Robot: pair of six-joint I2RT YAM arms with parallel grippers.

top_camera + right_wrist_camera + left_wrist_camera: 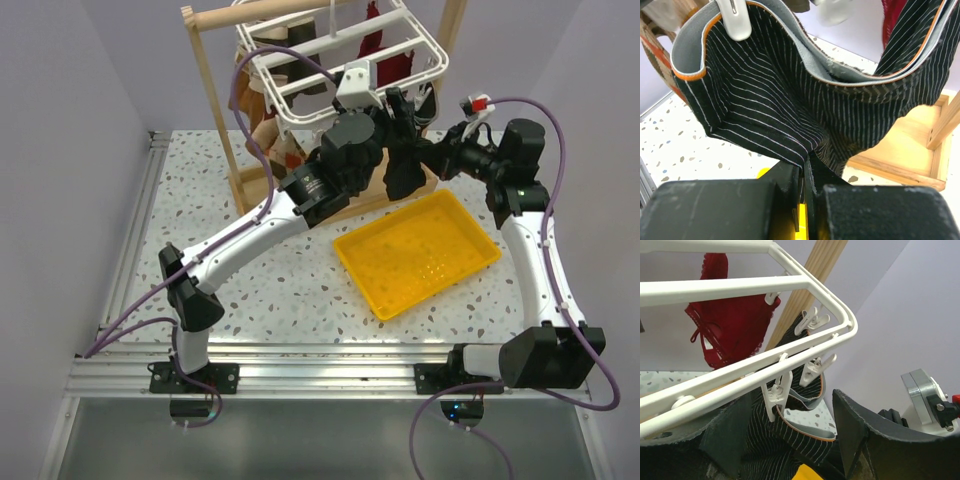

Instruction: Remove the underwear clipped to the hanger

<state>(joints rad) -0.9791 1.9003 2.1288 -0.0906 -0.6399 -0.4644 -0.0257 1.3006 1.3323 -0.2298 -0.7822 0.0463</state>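
The white hanger [340, 60] hangs from the wooden stand. Black pinstriped underwear [775, 100] with a grey, orange-edged waistband hangs by white clips [777, 390] from the hanger's near right corner [840, 315]. My left gripper [790, 425] is raised under that corner and open, its fingers [860, 430] on either side of a clip and the underwear's [790, 440] waistband. My right gripper [807, 170] is shut on the underwear's bottom fold. In the top view the left gripper [398, 108] and right gripper [432, 158] meet at the underwear [405, 175].
A red bra [730, 335] and other garments hang further back on the hanger. The wooden stand's post [805, 295] and base [900, 160] are close behind. A yellow tray [415, 250] lies on the speckled table below the grippers.
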